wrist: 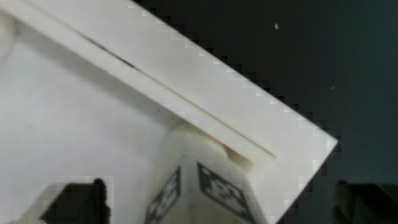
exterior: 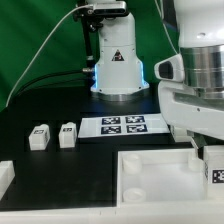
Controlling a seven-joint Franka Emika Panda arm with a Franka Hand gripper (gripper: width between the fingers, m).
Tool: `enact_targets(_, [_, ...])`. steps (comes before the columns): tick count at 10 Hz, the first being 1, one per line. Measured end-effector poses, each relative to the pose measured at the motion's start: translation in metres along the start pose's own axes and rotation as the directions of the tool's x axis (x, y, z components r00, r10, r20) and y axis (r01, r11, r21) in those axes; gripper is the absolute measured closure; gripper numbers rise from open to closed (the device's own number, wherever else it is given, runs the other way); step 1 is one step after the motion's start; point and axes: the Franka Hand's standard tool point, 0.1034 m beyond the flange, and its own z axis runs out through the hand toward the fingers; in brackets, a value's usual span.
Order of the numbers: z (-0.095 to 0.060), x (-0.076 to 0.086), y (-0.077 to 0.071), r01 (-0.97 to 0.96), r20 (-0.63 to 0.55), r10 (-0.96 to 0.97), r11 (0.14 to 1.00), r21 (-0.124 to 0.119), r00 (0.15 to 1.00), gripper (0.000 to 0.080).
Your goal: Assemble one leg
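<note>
A: The leg (wrist: 210, 185) stands upright at the tray (wrist: 107, 110) corner, so it can seat in the hole there, I'd judge.

B: And the gripper (wrist: 210, 205)? Jaws spread wide either side, touching nothing. Two spare legs (exterior: 53, 135) wait on the surface (exterior: 60, 175).

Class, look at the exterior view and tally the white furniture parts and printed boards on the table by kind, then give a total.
Legs, small white blocks with tags: 3, at and
Big white tray: 1
Marker board: 1
Partly cropped white piece at the exterior view's left edge, kind unclear: 1
Total: 6
</note>
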Motion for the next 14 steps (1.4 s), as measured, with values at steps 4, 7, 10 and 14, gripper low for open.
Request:
enact_targets(4, [-0.001, 0.01, 0.01, 0.592, 0.012, -0.593, 0.803, -0.068, 0.805, 0.015])
enact_targets(7, [-0.003, 0.015, 0.011, 0.761, 0.027, -0.761, 0.645, -0.072, 0.648, 0.015])
enact_targets(10, [-0.003, 0.014, 0.01, 0.623, 0.013, -0.624, 0.779, -0.072, 0.781, 0.0428])
enact_targets(14, [-0.002, 0.01, 0.005, 0.242, 0.005, -0.243, 0.966, -0.086, 0.97, 0.0509])
